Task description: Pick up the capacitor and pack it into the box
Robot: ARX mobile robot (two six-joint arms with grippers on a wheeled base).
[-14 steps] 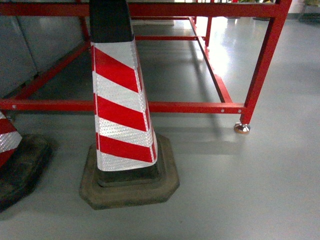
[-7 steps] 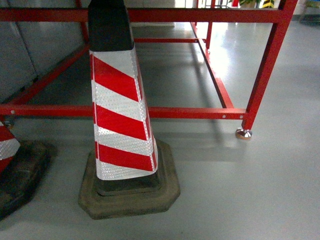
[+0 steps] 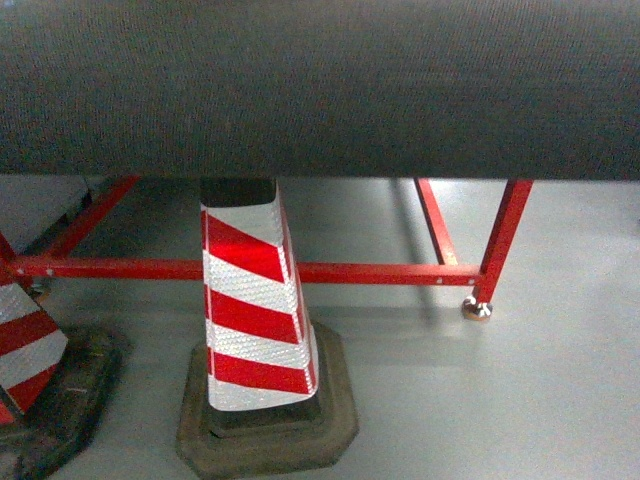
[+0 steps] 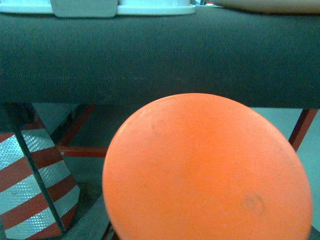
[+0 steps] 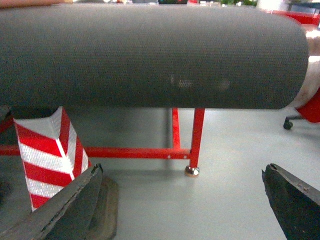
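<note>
The orange-red rounded capacitor (image 4: 207,170) fills the lower part of the left wrist view, right in front of the camera and covering the left gripper's jaws, which hold it below the table's edge. Over the dark padded table edge (image 4: 160,55) I see a thin strip of the box: a white rim with a pale latch tab (image 4: 85,7), and a pale rounded edge (image 4: 265,4) to its right. My right gripper (image 5: 182,172) is open, with its two dark fingertips (image 5: 75,200) wide apart above bare floor. Neither gripper shows in the head view.
The dark grey table edge (image 3: 320,85) spans the top of the head view. Below it stand a red-and-white striped cone (image 3: 255,310) on a black base, a second cone (image 3: 30,350) at the left, and a red metal frame (image 3: 380,272) with a caster foot (image 3: 477,308) on grey floor.
The head view has shifted upward: the dark table edge now covers its top, and the cone and red frame sit lower and look smaller.
</note>
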